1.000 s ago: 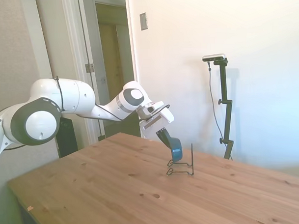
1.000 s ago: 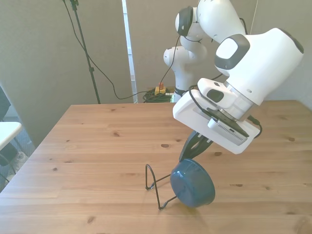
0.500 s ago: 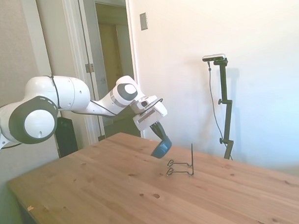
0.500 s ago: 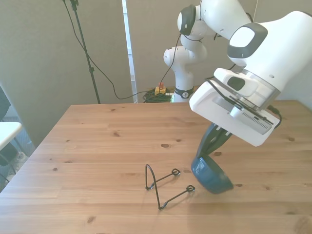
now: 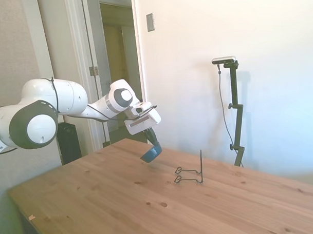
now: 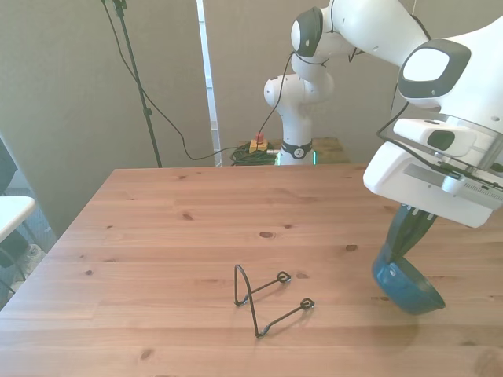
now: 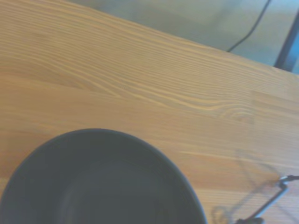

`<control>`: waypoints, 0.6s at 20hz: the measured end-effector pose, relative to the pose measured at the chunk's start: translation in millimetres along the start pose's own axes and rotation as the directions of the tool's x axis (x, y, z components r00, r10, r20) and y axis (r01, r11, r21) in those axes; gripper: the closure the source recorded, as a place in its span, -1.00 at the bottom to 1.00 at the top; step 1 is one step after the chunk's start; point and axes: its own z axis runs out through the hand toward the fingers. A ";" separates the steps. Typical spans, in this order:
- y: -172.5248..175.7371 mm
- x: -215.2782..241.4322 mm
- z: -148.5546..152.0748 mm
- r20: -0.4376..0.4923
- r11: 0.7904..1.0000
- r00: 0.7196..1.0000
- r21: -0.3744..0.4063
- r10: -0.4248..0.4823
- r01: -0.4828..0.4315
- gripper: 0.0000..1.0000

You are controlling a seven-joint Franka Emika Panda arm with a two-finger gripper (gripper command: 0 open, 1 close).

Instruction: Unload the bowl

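Note:
The small blue bowl (image 6: 406,287) hangs tilted in the air above the table, clear of the black wire rack (image 6: 266,300). My gripper (image 6: 401,245) is shut on its rim, out toward the front view's right. In the side view the bowl (image 5: 151,153) hangs below the gripper (image 5: 152,143), to the left of the rack (image 5: 191,173) with a clear gap between them. The wrist view shows the bowl's dark inside (image 7: 98,186) close up, with a corner of the rack (image 7: 275,193) on the wood.
The rack stands alone near the middle of the wooden table (image 6: 157,236). A doorway and a wall lie behind the arm in the side view. Cables and a thin stand hang behind the table's far edge in the front view.
The gripper has carried the bowl out of the rack and off toward the front view's right, lifting it slightly. The rack stays where it was, now without the bowl.

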 end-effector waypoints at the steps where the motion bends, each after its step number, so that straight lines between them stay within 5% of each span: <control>1: 0.1 -6.0 -5.4 0.008 1.000 1.000 0.023 -0.005 0.005 1.00; 7: 32.4 -36.2 -48.2 0.073 0.991 0.997 0.134 -0.005 -0.005 1.00; 12: 95.8 -45.1 -28.4 0.191 0.984 0.981 0.168 0.030 -0.063 1.00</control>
